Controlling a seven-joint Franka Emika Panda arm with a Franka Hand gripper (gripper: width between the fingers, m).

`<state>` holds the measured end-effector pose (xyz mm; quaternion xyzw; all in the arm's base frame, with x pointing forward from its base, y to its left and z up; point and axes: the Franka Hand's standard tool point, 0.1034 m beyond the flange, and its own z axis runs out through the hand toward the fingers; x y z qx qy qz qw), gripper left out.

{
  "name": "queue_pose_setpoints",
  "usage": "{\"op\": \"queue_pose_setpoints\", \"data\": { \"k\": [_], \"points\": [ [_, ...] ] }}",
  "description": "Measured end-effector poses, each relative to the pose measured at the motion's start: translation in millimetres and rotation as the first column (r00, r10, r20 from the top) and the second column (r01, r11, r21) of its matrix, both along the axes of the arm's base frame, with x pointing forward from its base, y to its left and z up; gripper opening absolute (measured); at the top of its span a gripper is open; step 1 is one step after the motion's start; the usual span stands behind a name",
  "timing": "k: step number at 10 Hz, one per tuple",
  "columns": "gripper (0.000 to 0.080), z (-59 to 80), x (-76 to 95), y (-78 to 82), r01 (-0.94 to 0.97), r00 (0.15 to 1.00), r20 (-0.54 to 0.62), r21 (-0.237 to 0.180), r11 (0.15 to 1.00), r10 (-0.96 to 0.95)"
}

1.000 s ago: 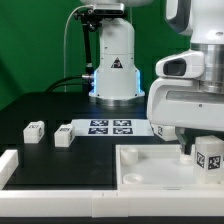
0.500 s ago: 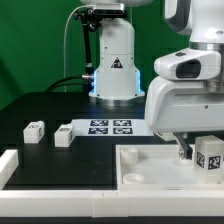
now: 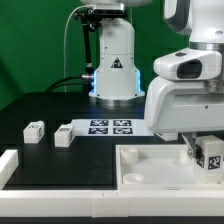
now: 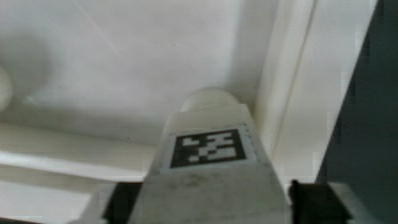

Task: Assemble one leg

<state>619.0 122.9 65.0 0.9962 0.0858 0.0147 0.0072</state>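
Observation:
My gripper (image 3: pixel 205 157) is closing on a leg (image 3: pixel 211 155), a small white block with a square tag, over the right part of the large white tray-like piece (image 3: pixel 150 172). In the wrist view the leg (image 4: pixel 214 150) points away between my dark fingers (image 4: pixel 317 200), its rounded tip close to the piece's raised edge (image 4: pixel 294 80). Whether the tip touches the piece I cannot tell. Two more legs (image 3: pixel 35 130) (image 3: pixel 64 135) lie on the black table at the exterior view's left.
The marker board (image 3: pixel 108 127) lies flat at mid-table in front of the arm's base (image 3: pixel 113 70). A white rail (image 3: pixel 8 168) stands at the near left corner. My arm's bulk hides the table's right side.
My gripper with the leg has stayed in place over the tray-like piece. The other legs have not moved.

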Motion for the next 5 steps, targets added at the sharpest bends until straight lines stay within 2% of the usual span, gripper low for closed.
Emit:
{"op": "queue_pose_setpoints", "data": {
  "k": [1, 3, 5],
  "points": [
    [0.0288, 0.0, 0.0, 0.0, 0.042, 0.999, 0.000, 0.002, 0.999, -0.042],
    [0.0288, 0.0, -0.1, 0.6, 0.108, 0.994, 0.000, 0.008, 0.994, -0.108],
    [0.0288, 0.0, -0.2, 0.3, 0.400, 0.916, 0.007, 0.021, 0.916, -0.401]
  ]
}}
